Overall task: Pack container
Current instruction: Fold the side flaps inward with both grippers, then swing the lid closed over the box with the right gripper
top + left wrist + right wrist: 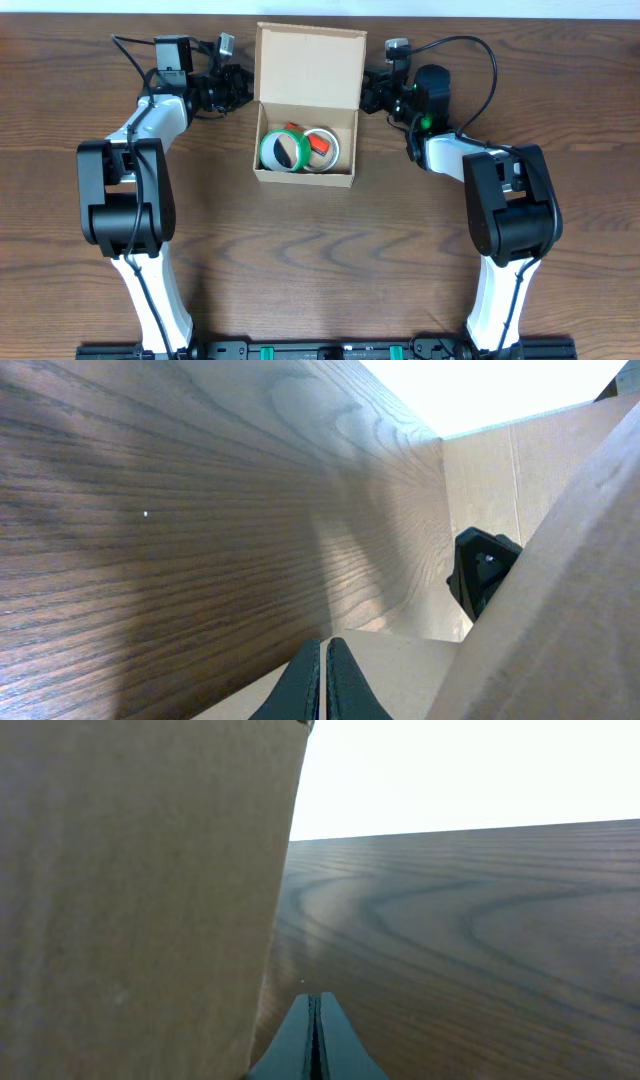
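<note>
The container (304, 178) is a tan cardboard box in the middle of the table, with its hinged lid (310, 62) open and standing toward the far side. Inside lie a green tape roll (283, 151), a white tape roll (325, 152) and something orange-red between them. My left gripper (241, 88) is shut at the lid's left edge; in the left wrist view its fingertips (325, 647) rest over cardboard (560, 600). My right gripper (369, 92) is shut beside the lid's right edge; in the right wrist view its fingertips (314, 1001) sit next to the cardboard wall (130, 890).
The dark wooden table (320, 260) spreads around the box. Both arm bases stand at the near edge, left (125, 200) and right (510, 200). A black part (484, 570) shows past the cardboard in the left wrist view.
</note>
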